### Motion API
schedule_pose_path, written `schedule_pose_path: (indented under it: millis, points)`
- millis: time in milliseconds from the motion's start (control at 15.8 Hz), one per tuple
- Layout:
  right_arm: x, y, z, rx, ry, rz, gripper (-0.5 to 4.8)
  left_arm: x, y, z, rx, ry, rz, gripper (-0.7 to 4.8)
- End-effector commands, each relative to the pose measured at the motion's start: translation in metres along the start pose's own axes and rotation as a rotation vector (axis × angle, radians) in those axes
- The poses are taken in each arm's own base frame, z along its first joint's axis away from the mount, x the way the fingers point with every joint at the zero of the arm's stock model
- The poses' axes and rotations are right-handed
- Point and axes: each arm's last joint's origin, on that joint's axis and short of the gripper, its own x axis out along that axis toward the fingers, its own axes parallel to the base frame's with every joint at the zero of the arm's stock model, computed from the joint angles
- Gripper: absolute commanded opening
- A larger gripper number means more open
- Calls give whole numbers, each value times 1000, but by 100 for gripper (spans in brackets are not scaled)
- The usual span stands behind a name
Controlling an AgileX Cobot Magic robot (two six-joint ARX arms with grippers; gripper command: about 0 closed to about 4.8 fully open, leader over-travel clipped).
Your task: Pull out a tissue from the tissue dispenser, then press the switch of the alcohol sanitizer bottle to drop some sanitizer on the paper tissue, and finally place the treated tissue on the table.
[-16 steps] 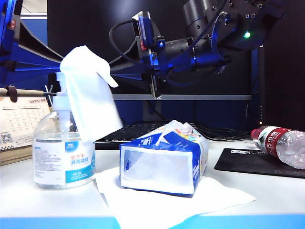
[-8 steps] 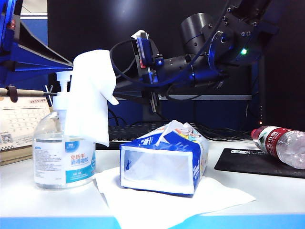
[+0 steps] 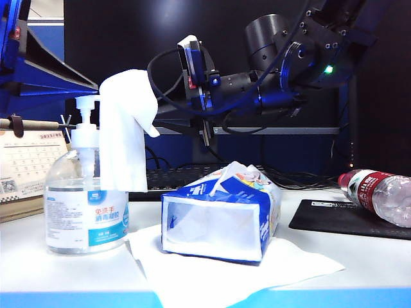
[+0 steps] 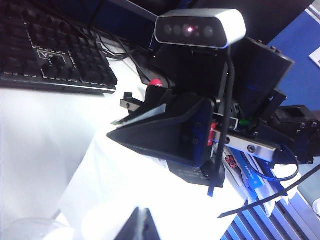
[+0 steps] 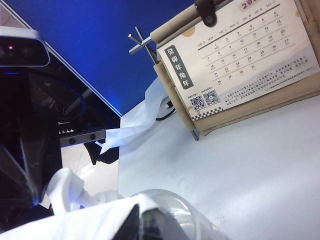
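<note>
The tissue (image 3: pixel 125 131) hangs straight down beside the switch (image 3: pixel 87 104) of the alcohol sanitizer bottle (image 3: pixel 83 205) and hides the nozzle end. My left gripper (image 4: pixel 142 227) reaches in from the upper left and is shut, with the tissue's top pinched at its tip. My right gripper (image 5: pixel 136 226) comes from the right, shut, just above the bottle's clear shoulder (image 5: pixel 200 215), and the tissue (image 5: pixel 75 220) drapes over its fingers. Its dark pointed tip (image 4: pixel 114 135) shows in the left wrist view. The tissue dispenser (image 3: pixel 218 215) lies on the table (image 3: pixel 58 269).
A larger white sheet (image 3: pixel 282 263) lies under the blue pack. A desk calendar (image 3: pixel 26 170) stands behind the bottle. A keyboard (image 3: pixel 183 176) sits at the back. A black mat (image 3: pixel 334 218) and a red-labelled water bottle (image 3: pixel 379 192) lie at the right.
The tissue's lower end has swung in from the right and now hangs straight by the pump. The right arm has dipped lower. The left arm has kept still.
</note>
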Motion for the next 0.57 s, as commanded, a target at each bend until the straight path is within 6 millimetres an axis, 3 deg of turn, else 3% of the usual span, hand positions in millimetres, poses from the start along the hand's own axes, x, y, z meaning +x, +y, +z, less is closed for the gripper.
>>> schedule_pose_path:
  millis: [63,253,570]
  points:
    - [0,1,3,-17,-13,4,-5,0,-1,2,27,-10,-2,-5]
    - [0,1,3,-13,-13,4,-5,0,-5,9,63,-72,-16,-5]
    - [0,2,3,-14,-13,5,-5,0,0,3,29,-19,25,-5]
